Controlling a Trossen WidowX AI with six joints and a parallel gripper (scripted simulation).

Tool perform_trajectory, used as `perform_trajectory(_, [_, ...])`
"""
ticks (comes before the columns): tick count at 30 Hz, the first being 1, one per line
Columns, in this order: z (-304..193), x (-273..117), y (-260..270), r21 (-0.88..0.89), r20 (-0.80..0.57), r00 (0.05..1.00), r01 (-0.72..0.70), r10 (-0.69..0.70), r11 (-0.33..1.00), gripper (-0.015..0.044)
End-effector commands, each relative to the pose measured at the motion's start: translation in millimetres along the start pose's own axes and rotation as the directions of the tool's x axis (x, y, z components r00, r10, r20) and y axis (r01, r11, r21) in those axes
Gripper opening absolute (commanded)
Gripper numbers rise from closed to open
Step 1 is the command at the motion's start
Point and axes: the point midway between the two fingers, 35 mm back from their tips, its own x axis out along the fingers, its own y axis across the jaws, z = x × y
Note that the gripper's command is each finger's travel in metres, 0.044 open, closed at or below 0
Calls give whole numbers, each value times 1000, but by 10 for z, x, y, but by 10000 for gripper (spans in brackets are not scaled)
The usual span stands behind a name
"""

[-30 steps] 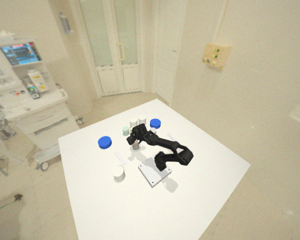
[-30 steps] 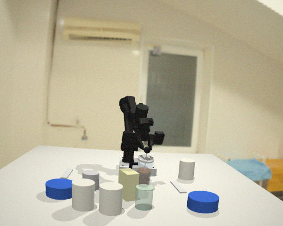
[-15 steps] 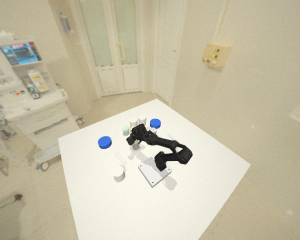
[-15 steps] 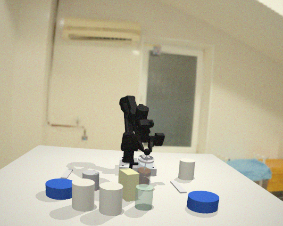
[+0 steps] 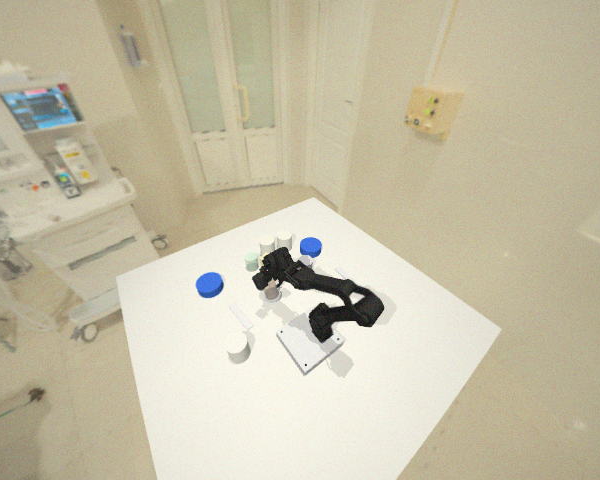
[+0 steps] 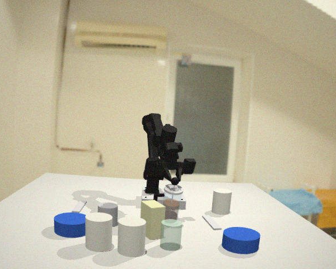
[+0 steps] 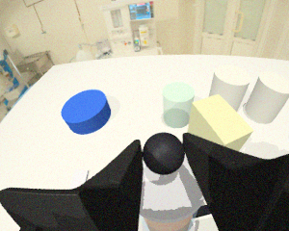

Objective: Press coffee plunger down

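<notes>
The coffee press (image 5: 272,292) (image 6: 171,205) stands upright on the table, a clear glass with brown contents and a pale lid (image 6: 173,189) (image 7: 170,196). Its black round plunger knob (image 6: 175,181) (image 7: 164,156) is a short way above the lid. A thin rod runs from the knob down into the glass. My gripper (image 6: 174,179) (image 7: 161,141) is shut on the knob, one finger on each side. In the top view the arm hides the knob and the fingertips.
A yellow block (image 6: 152,219) (image 7: 219,120) and a green clear cup (image 6: 171,234) (image 7: 178,105) stand close by. White cylinders (image 6: 98,231) (image 6: 131,236) (image 6: 221,201), a grey cylinder (image 6: 107,212), blue discs (image 5: 209,285) (image 5: 310,246) and flat white strips (image 5: 241,315) (image 6: 79,205) stand or lie around.
</notes>
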Motion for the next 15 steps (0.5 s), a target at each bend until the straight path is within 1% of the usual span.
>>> perform_trajectory(1, [-55, 29, 0, 5, -23, 1000, 0, 0, 1000, 117])
perform_trajectory(2, [1, 2, 0, 0, 0, 1000, 0, 0, 1000, 117])
perform_trajectory(10, [1, 2, 0, 0, 0, 1000, 0, 0, 1000, 117])
perform_trajectory(15, [1, 2, 0, 0, 0, 1000, 0, 0, 1000, 248])
